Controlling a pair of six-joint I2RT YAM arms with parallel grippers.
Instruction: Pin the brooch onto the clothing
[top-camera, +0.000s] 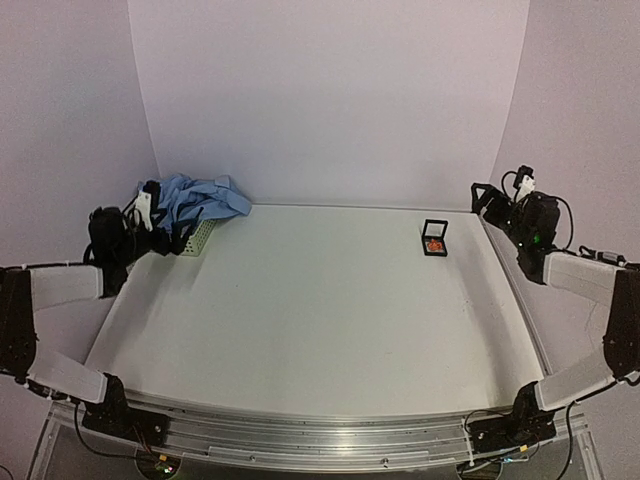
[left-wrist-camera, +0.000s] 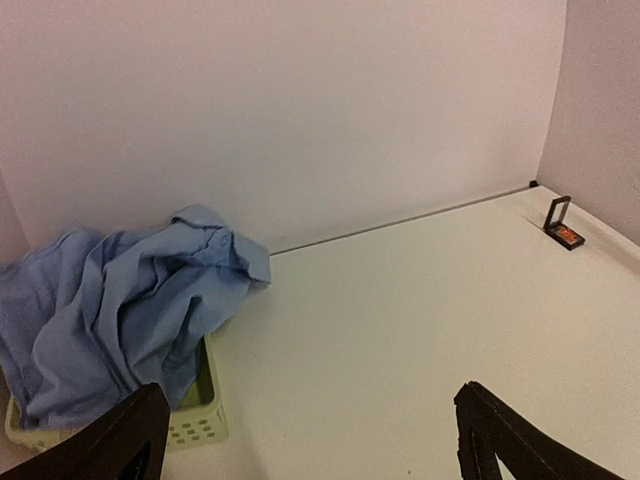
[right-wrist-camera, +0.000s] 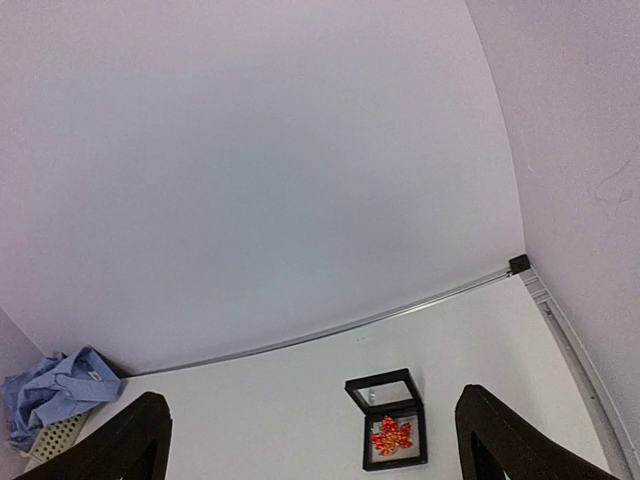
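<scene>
nothing pinned yet; by the look of the layout, the very start of the job. lying flat in the base of a small black-framed display box (top-camera: 434, 230), lid propped upright: the orange-red brooch (right-wrist-camera: 390, 436), probably kept there to stop so tiny a piece getting lost on the white table (top-camera: 320, 330). well apart from the box, far off to its left: a crumpled light blue shirt (left-wrist-camera: 130, 300), heaped over a pale green mesh basket (left-wrist-camera: 195, 425) and spilling past the rim, collar and front not laid out. hard to pin onto in that state; likely needs lifting out and spreading flat first, somewhere nearer the box.

left gripper (left-wrist-camera: 312, 400) close by the shirt, far left of the box, 2 fingers spread fully apart, clasping nothing. right gripper (right-wrist-camera: 312, 400) raised to the right of the box, apart from it, camera looking down on lid and brooch, likewise spread wide and empty. sensible split by position: left for the cloth, right for the brooch. main risk, as a guess: fumbling so small and irregular an ornament out of the shallow frame, or tipping the box over.
</scene>
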